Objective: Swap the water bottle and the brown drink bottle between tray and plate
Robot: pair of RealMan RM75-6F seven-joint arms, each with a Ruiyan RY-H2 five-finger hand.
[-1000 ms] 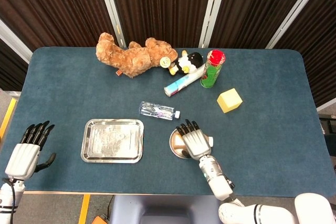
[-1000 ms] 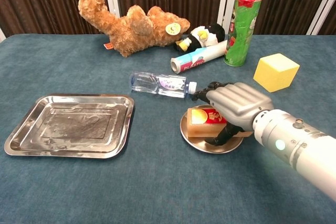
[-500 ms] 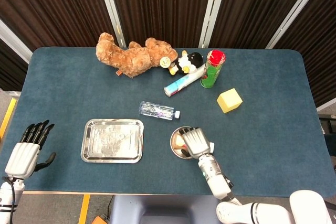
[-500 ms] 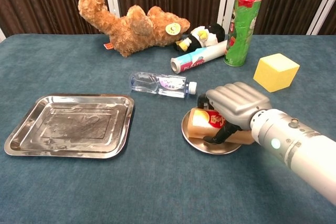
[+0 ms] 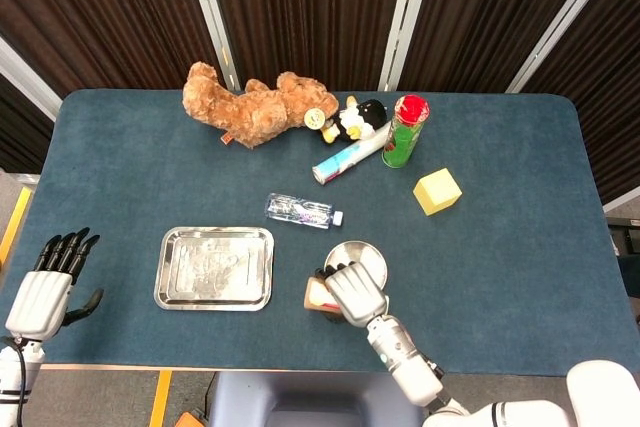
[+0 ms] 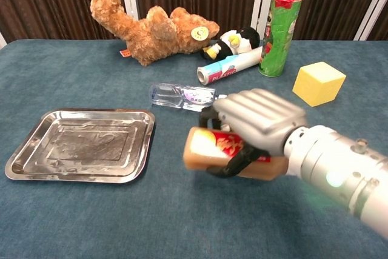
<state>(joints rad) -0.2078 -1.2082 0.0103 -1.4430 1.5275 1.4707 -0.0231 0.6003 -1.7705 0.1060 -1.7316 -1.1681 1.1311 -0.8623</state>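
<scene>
My right hand (image 6: 257,122) (image 5: 353,291) grips the brown drink bottle (image 6: 212,149) (image 5: 320,295), which lies sideways in it, lifted above the table between the plate and the tray. The small round metal plate (image 5: 357,255) is bare in the head view and hidden behind the hand in the chest view. The clear water bottle (image 6: 183,96) (image 5: 299,211) lies on its side on the table, behind the plate and tray. The rectangular metal tray (image 6: 85,144) (image 5: 214,267) is empty at the left. My left hand (image 5: 48,287) hangs open over the table's left front corner.
At the back lie a brown teddy bear (image 6: 148,25), a penguin toy (image 6: 237,40), a rolled tube (image 6: 230,66) and an upright green can (image 6: 279,25). A yellow block (image 6: 319,82) sits at the right.
My right hand closed on the brown drink bottle, lifted it off the plate and carried it left toward the tray. The plate now lies bare. The left hand barely moved.
</scene>
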